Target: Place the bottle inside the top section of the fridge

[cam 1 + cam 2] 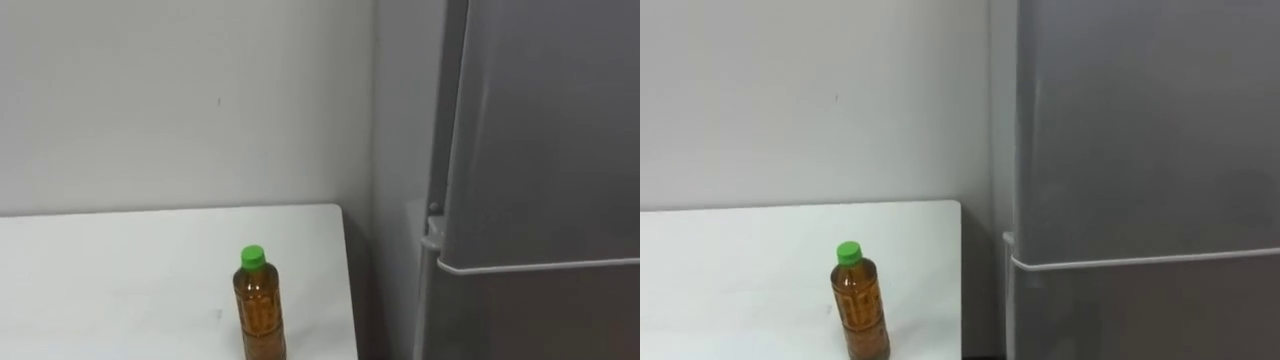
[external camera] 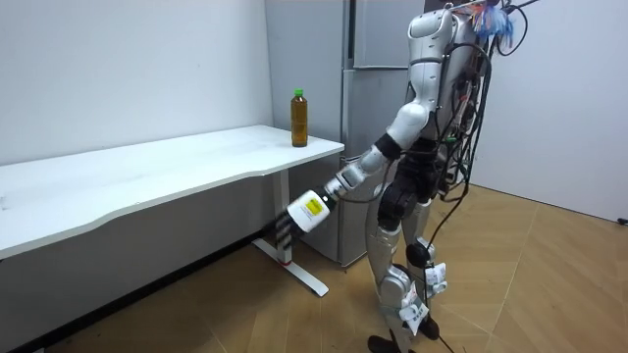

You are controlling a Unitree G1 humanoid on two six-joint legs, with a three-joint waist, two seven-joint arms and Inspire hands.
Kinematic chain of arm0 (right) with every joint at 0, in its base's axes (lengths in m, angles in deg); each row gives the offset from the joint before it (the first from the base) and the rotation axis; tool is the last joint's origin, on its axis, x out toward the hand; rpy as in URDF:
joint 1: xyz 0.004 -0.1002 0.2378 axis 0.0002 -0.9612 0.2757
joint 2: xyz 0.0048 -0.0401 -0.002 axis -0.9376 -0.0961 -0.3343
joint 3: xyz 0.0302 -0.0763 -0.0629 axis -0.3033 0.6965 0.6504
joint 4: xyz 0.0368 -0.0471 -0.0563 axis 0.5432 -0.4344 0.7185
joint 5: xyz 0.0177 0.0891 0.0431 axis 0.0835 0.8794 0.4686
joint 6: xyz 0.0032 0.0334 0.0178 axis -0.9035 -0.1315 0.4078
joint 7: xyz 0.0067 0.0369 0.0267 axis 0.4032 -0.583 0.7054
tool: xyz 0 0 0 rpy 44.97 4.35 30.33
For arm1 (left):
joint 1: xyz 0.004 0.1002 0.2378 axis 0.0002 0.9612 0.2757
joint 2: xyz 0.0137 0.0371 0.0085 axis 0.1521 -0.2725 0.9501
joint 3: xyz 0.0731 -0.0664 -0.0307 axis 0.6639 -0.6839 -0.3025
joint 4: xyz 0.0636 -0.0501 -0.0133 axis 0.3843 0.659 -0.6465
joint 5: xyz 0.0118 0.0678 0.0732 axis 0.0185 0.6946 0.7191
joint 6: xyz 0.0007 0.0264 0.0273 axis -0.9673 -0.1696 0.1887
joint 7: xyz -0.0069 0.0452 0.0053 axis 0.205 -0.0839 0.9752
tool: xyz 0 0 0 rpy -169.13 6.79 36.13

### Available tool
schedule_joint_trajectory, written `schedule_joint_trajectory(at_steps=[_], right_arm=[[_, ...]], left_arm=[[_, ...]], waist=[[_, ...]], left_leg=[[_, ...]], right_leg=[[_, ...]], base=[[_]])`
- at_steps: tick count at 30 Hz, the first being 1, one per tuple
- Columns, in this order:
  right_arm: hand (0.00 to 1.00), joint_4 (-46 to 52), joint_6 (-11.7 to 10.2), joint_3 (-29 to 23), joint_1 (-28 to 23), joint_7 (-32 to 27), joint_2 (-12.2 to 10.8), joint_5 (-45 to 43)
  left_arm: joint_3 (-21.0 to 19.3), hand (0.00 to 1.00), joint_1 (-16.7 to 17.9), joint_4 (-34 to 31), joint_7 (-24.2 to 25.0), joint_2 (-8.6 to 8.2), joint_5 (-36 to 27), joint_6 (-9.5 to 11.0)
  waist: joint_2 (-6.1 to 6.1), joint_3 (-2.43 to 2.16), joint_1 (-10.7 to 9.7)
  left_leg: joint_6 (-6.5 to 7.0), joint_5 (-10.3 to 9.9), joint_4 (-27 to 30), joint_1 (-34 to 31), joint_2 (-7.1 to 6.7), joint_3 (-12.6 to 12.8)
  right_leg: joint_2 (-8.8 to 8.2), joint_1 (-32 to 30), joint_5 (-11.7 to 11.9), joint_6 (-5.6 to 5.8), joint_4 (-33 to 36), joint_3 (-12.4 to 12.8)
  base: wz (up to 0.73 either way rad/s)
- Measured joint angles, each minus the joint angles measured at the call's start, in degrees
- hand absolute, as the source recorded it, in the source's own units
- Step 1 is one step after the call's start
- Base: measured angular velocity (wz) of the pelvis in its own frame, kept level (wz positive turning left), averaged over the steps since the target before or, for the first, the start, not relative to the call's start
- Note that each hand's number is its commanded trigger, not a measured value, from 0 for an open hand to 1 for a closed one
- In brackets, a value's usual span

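A bottle (image 1: 260, 310) of amber drink with a green cap stands upright on the white table (image 1: 120, 270), near its right end. In the room view the bottle (image 2: 299, 118) stands close to the table's corner beside the grey fridge (image 2: 368, 98). The upper fridge door (image 1: 545, 130) is closed, and a pale seam divides it from the lower door. I stand facing the fridge and the table's end. My left hand (image 2: 299, 214) hangs low, below the table's edge and apart from the bottle. Its fingers are straight and hold nothing.
A plain wall runs behind the table and the fridge. The table (image 2: 147, 172) stretches far toward the room view's left on a white leg frame (image 2: 289, 265). Wooden floor lies around me, with a narrow gap between table end and fridge.
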Motion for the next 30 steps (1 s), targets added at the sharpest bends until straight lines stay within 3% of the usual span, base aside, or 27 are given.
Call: schedule_joint_trajectory(at_steps=[2,6,14,21,24,26,30], right_arm=[[0.0,0.31,-0.05,-0.04,-0.06,0.01,-0.03,-0.48],[0.0,1.02,-0.69,-0.03,-1.05,0.0,-0.01,-0.27],[0.0,1.34,-1.17,-0.11,-1.89,-0.09,-0.19,-0.32],[0.0,1.31,-1.58,-0.06,-2.35,-0.38,-0.38,-0.13],[0.0,1.33,-1.64,-0.06,-2.25,-0.87,-0.54,-0.38],[0.0,1.38,-1.58,-0.03,-2.14,-0.88,-0.62,-0.42],[0.0,1.38,-1.54,0.02,-2.1,-0.85,-0.62,-0.33]], left_arm=[[-0.22,0.0,-0.01,-5.6,-1.49,0.01,-0.03,0.16],[-0.27,0.0,-0.04,-12.98,-3.52,0.24,-0.06,2.18],[-0.44,0.0,-0.08,-27.84,-6.46,0.76,-0.05,2.79],[-0.52,0.0,-0.2,-35.59,-7.64,1.46,-0.03,2.71],[-0.61,0.0,-0.2,-41.94,-7.49,1.51,-0.06,2.71],[-0.61,0.0,-0.21,-46.82,-6.9,1.59,-0.11,2.72],[-0.54,0.0,-0.22,-49.99,-4.45,1.57,-0.09,2.38]], waist=[[0.16,-0.36,0.26],[-0.02,-0.42,0.81],[-0.16,-0.53,1.33],[0.16,-0.32,1.27],[0.22,-0.26,1.42],[0.1,-0.3,1.32],[-0.29,-0.11,1.06]], left_leg=[[0.0,0.0,0.06,0.0,0.0,-0.04],[0.01,0.0,0.05,0.07,-0.04,-0.01],[0.01,0.0,-0.04,0.22,-0.08,0.02],[0.01,0.0,0.12,0.3,0.0,-0.14],[0.01,0.0,0.12,0.05,-0.04,-0.17],[0.01,0.0,0.05,0.13,-0.1,-0.13],[0.01,0.0,0.03,0.22,-0.09,-0.18]], right_leg=[[-0.06,-0.29,-0.01,-0.01,0.07,0.03],[-0.02,-0.22,-0.01,-0.01,0.07,0.01],[-0.01,0.06,-0.15,0.05,0.01,0.28],[0.05,0.2,-0.13,0.03,0.01,0.13],[0.04,0.19,-0.13,0.03,-0.01,0.03],[0.01,0.21,-0.14,0.04,-0.03,0.02],[0.02,0.27,-0.14,0.05,-0.04,0.0]], base=[[0.0],[0.0],[0.0],[0.0],[0.0],[0.0],[0.0]])
